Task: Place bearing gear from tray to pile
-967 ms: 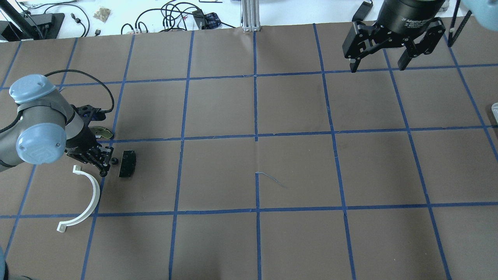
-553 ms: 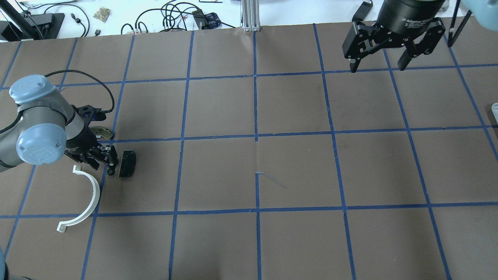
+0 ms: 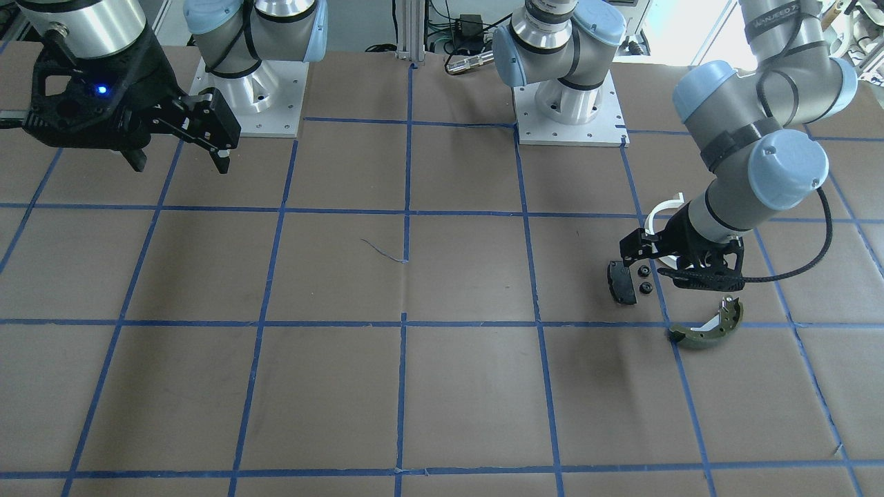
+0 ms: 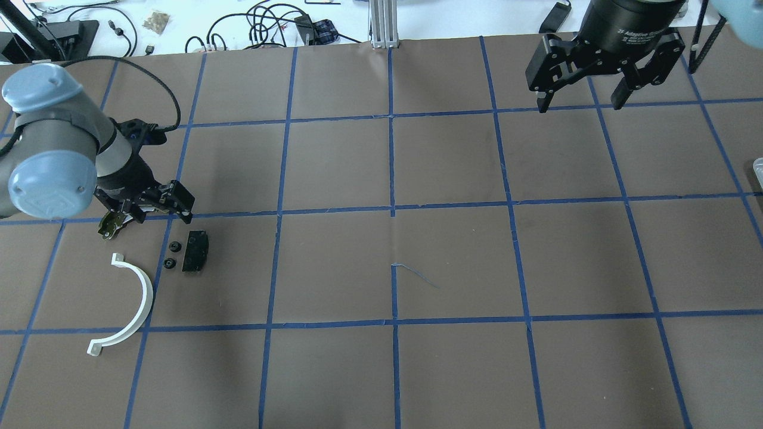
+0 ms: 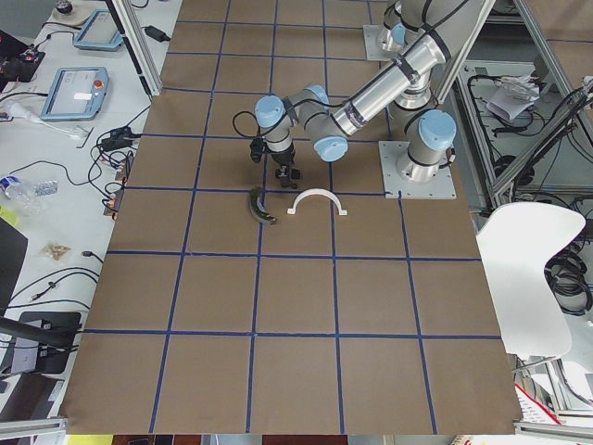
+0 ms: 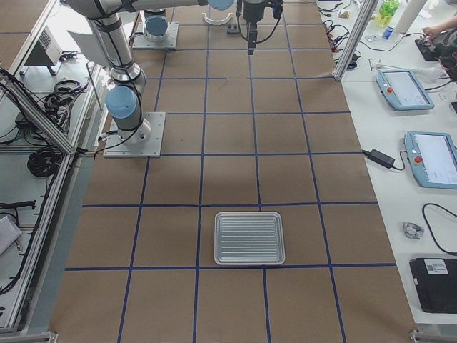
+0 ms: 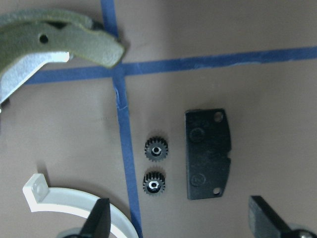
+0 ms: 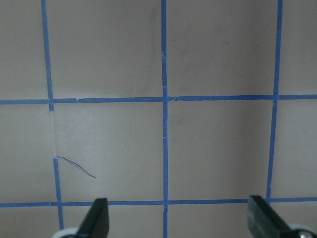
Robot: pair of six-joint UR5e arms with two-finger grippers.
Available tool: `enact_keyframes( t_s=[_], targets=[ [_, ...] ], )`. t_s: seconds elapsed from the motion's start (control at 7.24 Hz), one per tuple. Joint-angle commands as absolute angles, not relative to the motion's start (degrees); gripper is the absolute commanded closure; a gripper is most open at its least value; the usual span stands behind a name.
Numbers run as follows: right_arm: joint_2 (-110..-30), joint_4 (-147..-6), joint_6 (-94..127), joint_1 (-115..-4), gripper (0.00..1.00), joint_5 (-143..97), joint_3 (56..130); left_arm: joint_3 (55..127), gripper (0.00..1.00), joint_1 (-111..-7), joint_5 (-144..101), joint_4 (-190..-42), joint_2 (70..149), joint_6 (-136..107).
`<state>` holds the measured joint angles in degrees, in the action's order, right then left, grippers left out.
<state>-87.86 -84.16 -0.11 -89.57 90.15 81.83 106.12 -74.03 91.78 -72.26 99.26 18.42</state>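
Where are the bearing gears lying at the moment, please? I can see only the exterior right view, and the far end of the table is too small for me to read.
Observer: Two small black gears lie side by side next to the black pad, not touching it.
Operator: Thank you. Is the left gripper holding anything?
Observer: No. The left gripper hangs above the gears, with its fingers spread and nothing between them.
Operator: And the right gripper?
Observer: The right gripper is open and empty too, over bare grid squares.
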Motion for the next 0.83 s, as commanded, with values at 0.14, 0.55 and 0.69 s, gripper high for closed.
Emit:
enact_keyframes(
  t_s=[0.14, 0.55, 0.69],
  targets=[
    [-87.89, -84.29, -0.09, -89.56, 0.00, 90.00, 81.91, 83.40, 0.03, -87.42, 91.50, -98.77, 97.82, -0.29],
    [-87.89, -84.46, -0.18, -89.56, 0.00, 90.09, 81.83, 80.59, 0.04, -94.57, 91.67, -98.89, 93.09, -3.95],
    [-87.89, -84.46, -0.09, -89.56, 0.00, 90.00, 81.83, 81.73, 0.04, -94.66, 91.50, -95.14, 91.95, -3.52]
  ],
)
